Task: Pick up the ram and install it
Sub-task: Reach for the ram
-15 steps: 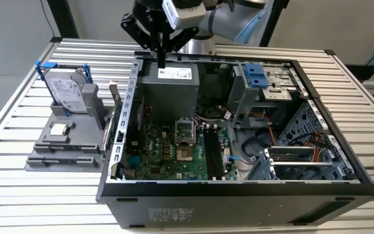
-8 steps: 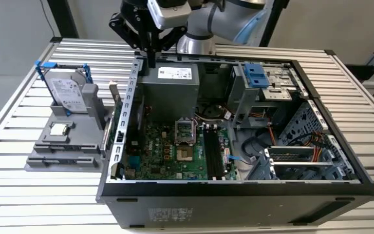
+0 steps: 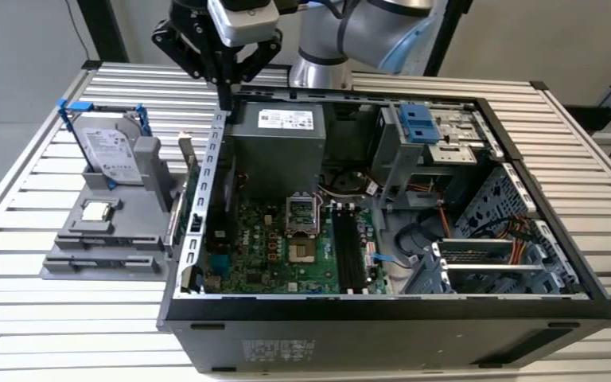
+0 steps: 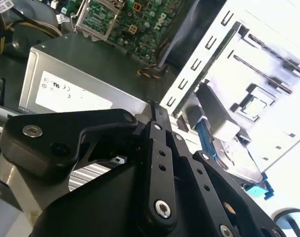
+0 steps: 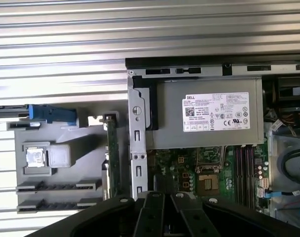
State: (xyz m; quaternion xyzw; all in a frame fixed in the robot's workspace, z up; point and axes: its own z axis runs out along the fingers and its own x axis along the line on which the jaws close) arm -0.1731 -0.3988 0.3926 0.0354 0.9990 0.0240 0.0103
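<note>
**Ram not yet picked, gripper high over the case's edge**

I read the task as barely begun. An expansion card stands on edge in the grey holder [image 3: 104,259], in the slot nearest the computer case and just beside the case's side wall [image 3: 212,175]. In the first wrist view it is a thin green strip [image 5: 110,153] running along that wall [image 5: 137,138]. The memory slots [image 3: 343,247] on the motherboard look bare to me, so both the pickup and the seating are left to do.

The gripper [image 3: 223,83] hangs above the far end of the side wall, near the power supply [image 3: 274,143]. Its fingers look drawn together to a point with nothing between them, and the second wrist view [image 4: 157,111] shows the same.

Room is tight beside the case. The expansion card has the sheet-metal wall on one side and the holder's upright block and the hard drive [image 3: 109,151] on the other, with the processor chip [image 3: 95,211] lying flat further out. Above the card it is open. Inside the case the slots sit between the processor socket [image 3: 300,211] and the cables and drive cage on the exterior view's right.
</note>
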